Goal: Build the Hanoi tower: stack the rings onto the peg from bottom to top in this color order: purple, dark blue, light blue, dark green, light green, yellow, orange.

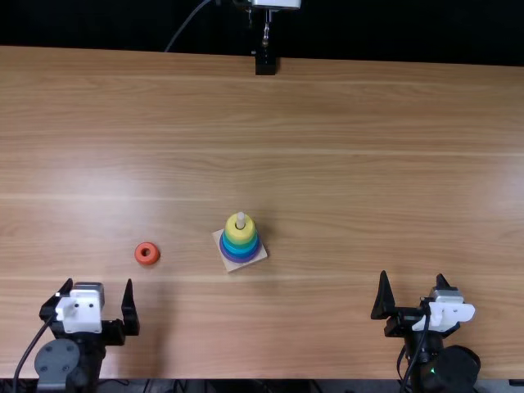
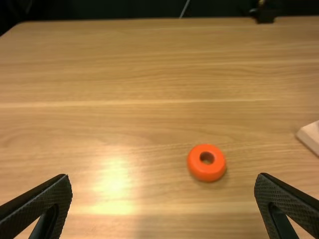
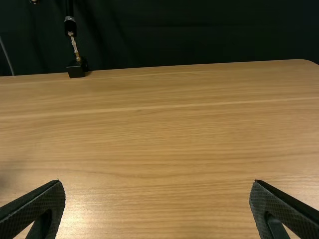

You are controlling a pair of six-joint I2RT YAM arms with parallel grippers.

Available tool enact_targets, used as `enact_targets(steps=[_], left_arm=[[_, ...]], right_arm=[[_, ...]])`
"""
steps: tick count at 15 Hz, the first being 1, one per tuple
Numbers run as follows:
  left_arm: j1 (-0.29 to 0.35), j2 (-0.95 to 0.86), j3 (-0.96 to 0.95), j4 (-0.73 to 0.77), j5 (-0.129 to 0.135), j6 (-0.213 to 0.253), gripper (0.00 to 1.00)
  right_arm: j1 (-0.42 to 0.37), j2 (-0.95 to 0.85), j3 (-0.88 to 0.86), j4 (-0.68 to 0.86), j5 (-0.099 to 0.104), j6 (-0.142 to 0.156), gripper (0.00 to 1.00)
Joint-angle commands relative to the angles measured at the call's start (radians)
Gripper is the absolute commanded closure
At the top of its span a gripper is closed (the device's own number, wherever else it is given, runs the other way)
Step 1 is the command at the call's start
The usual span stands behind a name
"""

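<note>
Your left gripper (image 1: pixel 99 282) and right gripper (image 1: pixel 412 277) both have their fingers spread wide. The orange ring (image 1: pixel 140 256) lies flat on the table (image 1: pixel 368 164), just ahead of the left gripper's inner finger. Past it, between the two grippers and farther out than their fingers, you have the square base (image 1: pixel 261 252), its peg (image 1: pixel 241 217) rising through the yellow ring (image 1: pixel 239 234). A black stand (image 1: pixel 265 64) is well ahead at the far edge. Count one loose ring, one peg, one base, one stand; you can't surely count the rings under the yellow.
</note>
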Motion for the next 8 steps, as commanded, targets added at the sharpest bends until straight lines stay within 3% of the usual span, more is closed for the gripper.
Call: enact_targets(steps=[1, 4, 5, 8], left_arm=[[0.010, 0.093, 0.136, 0.001, 0.004, 0.013, 0.00], [0.007, 0.341, 0.385, -0.016, 0.008, 0.009, 0.00], [0.008, 0.435, 0.466, -0.051, -0.003, 0.006, 0.00], [0.008, 0.684, 0.644, -0.308, -0.005, 0.002, 0.00]], right_arm=[[-0.010, -0.013, -0.063, -0.070, 0.000, 0.000, 0.00], [-0.010, -0.013, -0.063, -0.072, 0.000, 0.000, 0.00], [-0.010, -0.013, -0.063, -0.072, 0.000, 0.000, 0.00], [-0.010, -0.013, -0.063, -0.072, 0.000, 0.000, 0.00]])
